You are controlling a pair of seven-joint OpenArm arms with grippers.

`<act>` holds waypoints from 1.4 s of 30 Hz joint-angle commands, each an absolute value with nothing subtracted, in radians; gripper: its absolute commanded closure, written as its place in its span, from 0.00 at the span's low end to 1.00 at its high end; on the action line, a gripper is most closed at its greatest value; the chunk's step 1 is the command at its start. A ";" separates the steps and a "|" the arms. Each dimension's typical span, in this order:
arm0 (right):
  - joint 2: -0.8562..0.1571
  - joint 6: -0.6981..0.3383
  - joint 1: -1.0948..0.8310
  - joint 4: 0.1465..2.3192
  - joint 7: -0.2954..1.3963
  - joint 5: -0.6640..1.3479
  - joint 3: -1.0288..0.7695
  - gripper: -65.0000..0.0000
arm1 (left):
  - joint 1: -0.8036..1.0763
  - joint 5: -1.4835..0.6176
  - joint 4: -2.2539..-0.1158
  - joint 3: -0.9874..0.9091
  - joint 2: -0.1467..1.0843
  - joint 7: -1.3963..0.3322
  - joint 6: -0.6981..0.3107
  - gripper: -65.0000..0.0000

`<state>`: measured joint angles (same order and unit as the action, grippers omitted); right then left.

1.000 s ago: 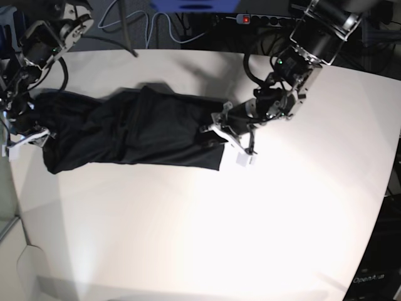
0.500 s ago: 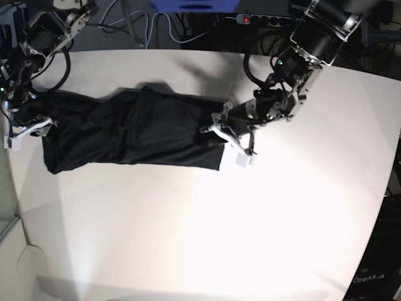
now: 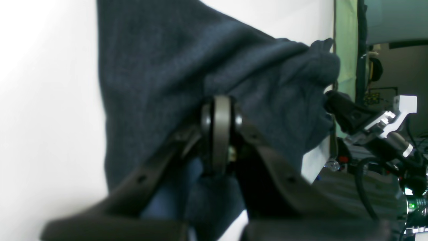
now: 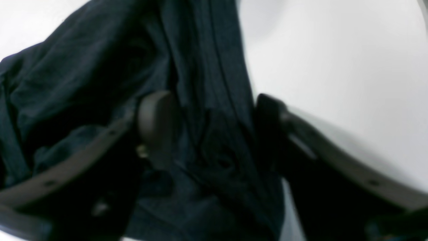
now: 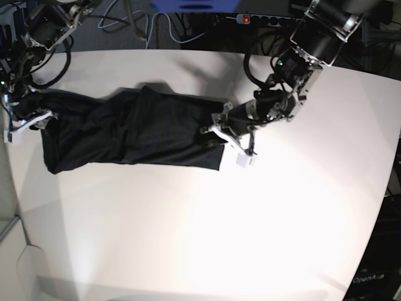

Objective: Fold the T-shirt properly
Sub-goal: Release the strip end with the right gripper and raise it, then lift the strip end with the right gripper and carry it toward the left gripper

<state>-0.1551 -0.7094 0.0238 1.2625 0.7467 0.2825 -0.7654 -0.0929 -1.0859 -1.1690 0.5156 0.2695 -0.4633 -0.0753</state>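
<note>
Change: since a second before, the right tool (image 5: 26, 122) had drifted up and outward along the counter's nine o'clock edge, and the shirt (image 5: 135, 132) end there looked much as before; the left tool (image 5: 229, 139) had not visibly shifted.
Shirt: it lay as a long, narrow, wrinkled band across the upper half of the counter (image 5: 207, 232), running from nine o'clock toward the centre, already folded lengthwise by the look of it.
Left tool: pressed shut on the shirt's three o'clock end; in the wrist view the pads (image 3: 219, 127) met with cloth (image 3: 187, 70) draped over them.
Right tool: in its wrist view the fingers (image 4: 157, 125) stood apart with a bunch of cloth (image 4: 207, 110) between them, not yet pinched; narrower than a second before, it seemed to be coming together on that end.
Why held so: one tool at each end would let the arms keep the band taut and carry one end over the other, so I judged the next fold to be crosswise.
Risk: thin cloth could slip from a partial pinch at nine o'clock.
</note>
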 commanded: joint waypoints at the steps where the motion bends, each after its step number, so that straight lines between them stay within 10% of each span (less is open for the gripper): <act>1: -0.156 -0.698 0.015 1.254 0.829 0.234 -0.762 0.57 | -0.038 -1.026 -1.106 0.518 0.315 -0.552 0.084 0.98; 15: -0.130 -0.698 0.001 1.256 0.831 0.234 -0.665 0.67 | -0.033 -1.024 -1.106 0.518 0.315 -0.552 0.084 0.98; 20: -0.133 -0.698 0.001 1.256 0.829 0.231 -0.662 1.00 | -0.033 -1.023 -1.106 0.518 0.315 -0.552 0.084 0.98; 42: -0.119 -0.698 -0.067 1.750 0.866 0.234 -0.438 0.99 | -0.033 -1.020 -1.104 0.519 0.315 -0.553 0.084 0.98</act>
<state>-0.1127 -0.6983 -0.0807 1.7294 0.8932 0.2157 -0.4381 -0.0891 -1.0851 -1.1690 0.5148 0.2710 -0.4625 -0.0761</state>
